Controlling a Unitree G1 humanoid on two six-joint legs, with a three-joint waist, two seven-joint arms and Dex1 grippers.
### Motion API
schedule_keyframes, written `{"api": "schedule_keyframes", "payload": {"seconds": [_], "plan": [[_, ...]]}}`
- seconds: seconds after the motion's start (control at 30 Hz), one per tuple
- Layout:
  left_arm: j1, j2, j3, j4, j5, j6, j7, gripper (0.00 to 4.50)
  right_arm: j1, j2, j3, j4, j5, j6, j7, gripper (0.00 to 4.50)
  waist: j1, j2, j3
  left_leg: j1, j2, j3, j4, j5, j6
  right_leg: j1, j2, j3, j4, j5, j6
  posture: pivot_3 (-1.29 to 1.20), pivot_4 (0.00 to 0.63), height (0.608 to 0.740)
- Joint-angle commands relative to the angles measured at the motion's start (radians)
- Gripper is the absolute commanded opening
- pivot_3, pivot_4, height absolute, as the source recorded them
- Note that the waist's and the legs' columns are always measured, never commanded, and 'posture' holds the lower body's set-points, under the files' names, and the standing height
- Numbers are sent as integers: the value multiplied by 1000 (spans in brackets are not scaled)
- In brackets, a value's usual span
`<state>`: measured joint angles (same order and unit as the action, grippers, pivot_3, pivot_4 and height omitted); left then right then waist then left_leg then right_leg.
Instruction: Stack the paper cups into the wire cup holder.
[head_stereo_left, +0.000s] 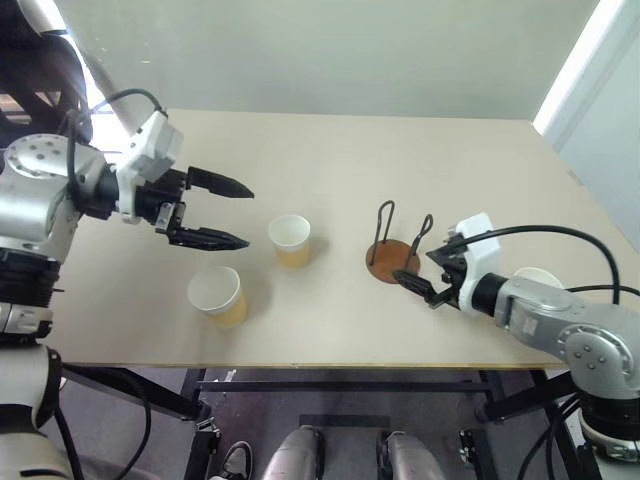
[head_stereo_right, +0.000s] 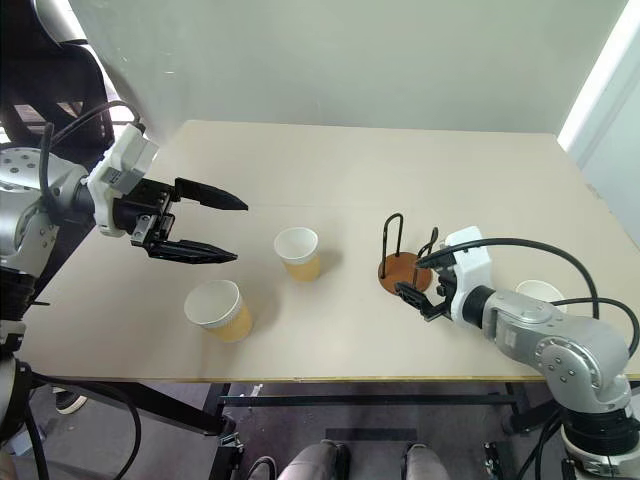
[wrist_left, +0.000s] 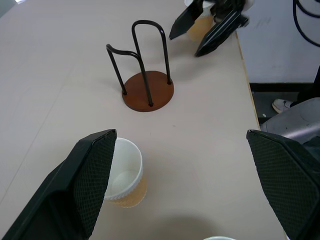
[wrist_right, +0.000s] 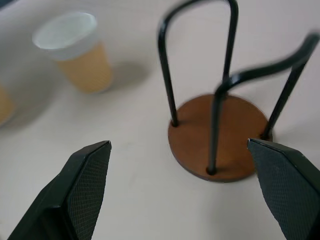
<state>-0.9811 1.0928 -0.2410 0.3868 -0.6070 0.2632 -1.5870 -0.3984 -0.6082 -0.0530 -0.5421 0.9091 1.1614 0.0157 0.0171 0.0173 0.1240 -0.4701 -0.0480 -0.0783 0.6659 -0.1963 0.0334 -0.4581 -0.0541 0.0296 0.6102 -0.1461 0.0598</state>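
We see silver-grey arm shells with round joint housings, small screw holes on left shoulder cap. White boxy wrist modules. Left gripper (head_stereo_left: 225, 212) and right gripper (head_stereo_left: 425, 277): black tapered fingers, cross-hatched inner pads. Black cables loop over both forearms, possibly into wrist modules.

The wire cup holder (head_stereo_left: 392, 258), a round reddish-brown disc with two upright dark wire loops, stands empty on the table just ahead of the right gripper (head_stereo_left: 425, 275) and its spread jaws. Two paper cups stand upright, mouths up, tan-walled with white insides: one cup (head_stereo_left: 291, 240) just beyond the left gripper (head_stereo_left: 232, 215) and its wide jaws, another cup (head_stereo_left: 218, 295) just below them. A third cup (head_stereo_right: 538, 292) sits behind the right forearm, partly hidden.
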Motion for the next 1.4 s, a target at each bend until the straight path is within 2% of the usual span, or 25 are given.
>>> {"api": "schedule_keyframes", "payload": {"seconds": [0.03, 0.43, 0.63, 0.7, 0.73, 0.8, 1.1, 1.13, 1.4], "plan": [[-4, 25, 37, -27, -14, 3, -27, 4458, -18, 23, -2, 14, -51, 10, -22, 4500, 0, 0, 0, 0, 0, 0, 0, 0, 0, 0, 0, 0, 0, 0, 0, 0, 150, 740], [4, 30, 47, -39, -3, 14, -27, 4458, -93, 138, 127, 165, -274, -138, 75, 4500, -2, 0, 0, 0, 0, 0, -1, 0, -2, -2, 0, 0, 1, 1, -2, 0, 150, 740], [9, 41, 50, -45, -2, 17, -27, 4458, -115, 177, 149, 213, -342, -185, 128, 4500, -1, 0, 0, -1, 0, 0, -1, 0, -2, -2, 0, 0, 0, 1, -3, 0, 150, 740], [15, 46, 54, -51, -1, 20, -27, 4486, -114, 183, 155, 219, -357, -194, 143, 4323, -2, 0, 0, -1, 0, 0, -1, 0, -2, -2, 0, 0, 0, 1, -3, 0, 150, 740], [18, 48, 56, -54, 0, 21, -27, 4500, -114, 185, 160, 223, -366, -201, 151, 3905, -2, 0, 0, -1, 0, 0, -1, -1, -3, -2, 0, 0, 0, 1, -4, 0, 150, 740], [22, 49, 61, -58, 1, 24, -27, 4500, -116, 188, 168, 231, -388, -213, 169, 3415, -2, 0, 0, -1, 1, 0, -2, -1, -3, -3, 0, 0, 0, 0, -4, 0, 150, 740], [29, 47, 73, -66, 11, 28, -27, 4500, -104, 165, 201, 228, -458, -245, 268, 251, -2, 0, 0, -1, 1, 0, -2, -1, -4, -3, 1, -1, 0, 1, -5, 0, 150, 740], [29, 46, 72, -66, 11, 27, -27, 4500, -97, 152, 213, 218, -462, -251, 296, 28, -2, 0, 0, -1, 1, 0, -2, -1, -4, -3, 1, -1, 0, 0, -5, 0, 150, 740], [17, 39, 57, -53, 15, 17, -27, 4500, -12, 17, 269, 72, -435, -306, 545, 28, -2, 0, 0, -1, 3, 0, -2, -2, -5, -2, 1, -2, 0, 0, -7, 0, 150, 740]]}}
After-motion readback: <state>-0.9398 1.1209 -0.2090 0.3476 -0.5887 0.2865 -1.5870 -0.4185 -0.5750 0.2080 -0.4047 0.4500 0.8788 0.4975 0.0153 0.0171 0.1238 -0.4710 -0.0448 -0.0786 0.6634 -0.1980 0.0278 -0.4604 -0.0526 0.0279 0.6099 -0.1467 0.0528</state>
